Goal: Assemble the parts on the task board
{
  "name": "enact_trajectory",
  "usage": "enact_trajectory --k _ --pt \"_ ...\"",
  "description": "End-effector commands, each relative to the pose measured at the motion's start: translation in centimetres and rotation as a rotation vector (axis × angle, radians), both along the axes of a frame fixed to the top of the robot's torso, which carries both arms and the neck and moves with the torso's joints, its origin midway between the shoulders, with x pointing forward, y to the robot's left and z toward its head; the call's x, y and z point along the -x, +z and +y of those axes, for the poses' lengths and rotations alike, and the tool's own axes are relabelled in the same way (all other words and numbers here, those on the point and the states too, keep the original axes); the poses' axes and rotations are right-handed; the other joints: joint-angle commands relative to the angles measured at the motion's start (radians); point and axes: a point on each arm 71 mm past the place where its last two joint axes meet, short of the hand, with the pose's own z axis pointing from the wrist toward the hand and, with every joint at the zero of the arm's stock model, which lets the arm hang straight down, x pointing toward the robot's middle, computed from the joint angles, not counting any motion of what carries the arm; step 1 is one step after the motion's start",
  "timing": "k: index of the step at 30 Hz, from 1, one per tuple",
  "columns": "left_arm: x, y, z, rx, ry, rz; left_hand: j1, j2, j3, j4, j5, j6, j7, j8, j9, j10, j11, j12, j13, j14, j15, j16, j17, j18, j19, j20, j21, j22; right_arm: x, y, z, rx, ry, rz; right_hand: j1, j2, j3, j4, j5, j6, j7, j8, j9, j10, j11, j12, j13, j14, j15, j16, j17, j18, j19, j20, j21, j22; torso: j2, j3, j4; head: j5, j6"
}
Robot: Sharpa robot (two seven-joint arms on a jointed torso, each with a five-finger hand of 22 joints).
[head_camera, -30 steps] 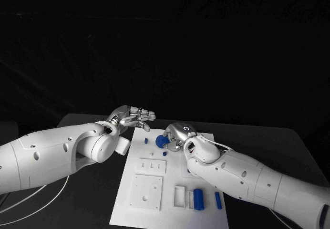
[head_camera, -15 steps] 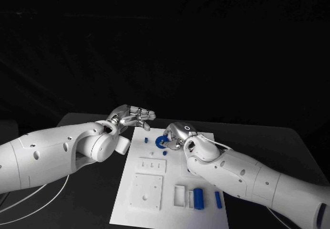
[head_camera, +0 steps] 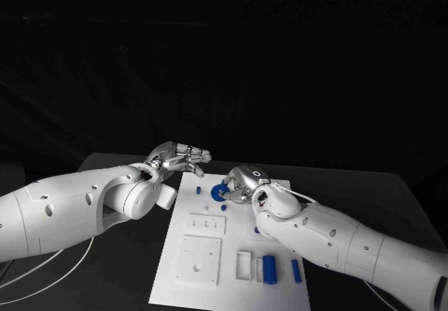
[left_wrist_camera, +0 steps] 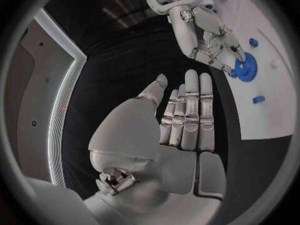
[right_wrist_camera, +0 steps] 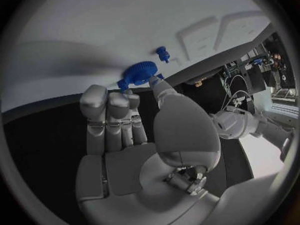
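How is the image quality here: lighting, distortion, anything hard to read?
Head view: dark room and black table, so the white board and arms stand out; the blue gear by the right hand is small but readable. Left wrist view: fisheye bends the board edge; the left hand is well lit. Right wrist view: the same bending; the gear is clear, with soft shadow on the board beside it.

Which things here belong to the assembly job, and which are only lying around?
Belong to the job:
- white board
- blue gear, touched by the right hand
- blue cylinder
- blue rod
- small blue pegs
- left hand, holding nothing

Lying around:
- black table
- white cable
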Motion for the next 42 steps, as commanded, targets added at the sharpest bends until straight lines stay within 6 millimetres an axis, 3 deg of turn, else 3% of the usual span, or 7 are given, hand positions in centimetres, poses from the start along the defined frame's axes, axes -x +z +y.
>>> enact_trajectory --k 1,5,11,26,31,37,42 --pt "0.0 0.1 -0.1 0.003 -0.015 -0.003 -0.006 0.004 0.006 0.0 0.006 -0.007 -0.002 0.006 0.001 -0.008 -0.001 0.001 0.001 -0.005 0.001 -0.007 -0.001 0.02 -0.004 0.0 0.007 -0.002 0.2 0.0 -0.3 -0.028 0.007 -0.011 -0.005 0.006 0.007 -0.001 0.011 0.005 0.0 -0.003 0.0 0.003 0.003 0.003 0.002 0.002 0.003 0.001 0.002 -0.006 0.053 0.003 0.005 0.105 0.0 0.0007 -0.0002 0.0 0.002" --pt "0.0 0.1 0.2 0.003 -0.009 -0.005 -0.006 0.004 0.006 0.0 0.006 -0.007 -0.002 0.006 0.001 -0.008 -0.001 0.001 0.001 -0.005 0.001 -0.007 -0.001 0.02 -0.004 0.0 0.007 -0.002 0.3 0.6 -1.8 -0.106 -0.005 -0.05 -0.001 0.001 0.012 -0.013 0.048 -0.014 0.005 -0.003 -0.001 0.005 0.004 0.005 0.003 0.002 0.003 0.002 0.002 -0.004 0.054 0.003 0.004 0.104 -0.002 0.0013 -0.0035 0.0 0.006" --pt "0.0 0.1 0.8 0.002 0.004 -0.01 -0.008 0.003 0.008 -0.002 0.006 -0.006 -0.002 0.005 0.001 -0.006 -0.001 0.001 0.001 -0.006 0.001 -0.007 -0.001 0.019 -0.006 0.0 0.009 -0.001 0.2 2.6 -5.5 -0.176 0.002 -0.091 0.014 0.0 -0.043 -0.052 0.042 -0.027 0.009 -0.003 0.0 0.0 0.009 0.0 -0.002 0.001 0.007 -0.005 -0.005 -0.003 0.051 0.008 -0.003 0.103 -0.004 0.004 -0.0133 0.0 0.013" --pt "-0.2 0.1 2.0 -0.003 0.021 -0.015 -0.013 0.003 0.019 -0.002 0.005 -0.008 -0.006 0.006 0.001 0.07 -0.022 0.002 0.002 -0.007 -0.007 -0.008 0.0 0.012 -0.01 -0.006 0.01 -0.002 -0.8 4.3 -17.3 -0.312 0.049 0.041 0.068 0.105 -0.128 -0.351 0.153 -0.002 0.009 -0.004 -0.001 -0.03 0.007 -0.006 -0.003 -0.013 0.006 -0.031 -0.004 -0.016 0.026 0.006 -0.038 0.098 -0.011 0.0237 -0.0497 0.003 0.027" --pt "-0.2 0.1 2.1 -0.007 0.018 -0.016 -0.013 0.002 0.024 -0.002 0.005 -0.008 -0.008 0.005 0.001 0.099 -0.03 0.003 0.002 -0.007 -0.01 -0.009 0.001 0.007 -0.01 -0.011 0.01 -0.003 -0.9 3.2 -19.1 -0.299 0.033 0.082 0.097 0.108 -0.11 -0.364 0.16 0.0 0.007 -0.004 -0.001 -0.036 0.003 -0.006 -0.004 -0.017 0.005 -0.035 -0.004 -0.016 0.02 0.005 -0.047 0.096 -0.011 0.0302 -0.0543 0.001 0.025" --pt "-0.2 0.1 2.2 -0.01 0.016 -0.017 -0.013 0.001 0.026 -0.002 0.004 -0.008 -0.009 0.006 0.001 0.105 -0.032 0.004 0.002 -0.007 -0.011 -0.009 0.001 0.005 -0.01 -0.012 0.01 -0.003 -1.0 1.6 -20.3 -0.267 0.023 0.144 0.104 0.091 -0.065 -0.365 0.177 -0.005 -0.002 -0.004 -0.001 -0.039 -0.009 -0.011 -0.007 -0.02 -0.002 -0.042 -0.005 -0.022 0.015 -0.003 -0.047 0.095 -0.011 0.0235 -0.0493 -0.003 0.022" --pt "-0.3 0.1 2.2 -0.011 0.017 -0.019 -0.014 -0.004 0.027 -0.003 0.005 -0.01 -0.004 0.005 0.001 0.052 -0.017 0.002 0.002 -0.008 -0.005 -0.011 0.001 0.006 -0.01 -0.01 0.009 -0.004 -0.9 0.2 -20.4 -0.251 0.008 0.18 0.102 0.084 -0.062 -0.365 0.187 -0.014 0.001 -0.004 -0.001 -0.039 -0.006 -0.014 -0.009 -0.02 -0.001 -0.043 -0.005 -0.022 0.014 -0.003 -0.05 0.095 -0.01 0.0228 -0.0478 -0.003 0.019"
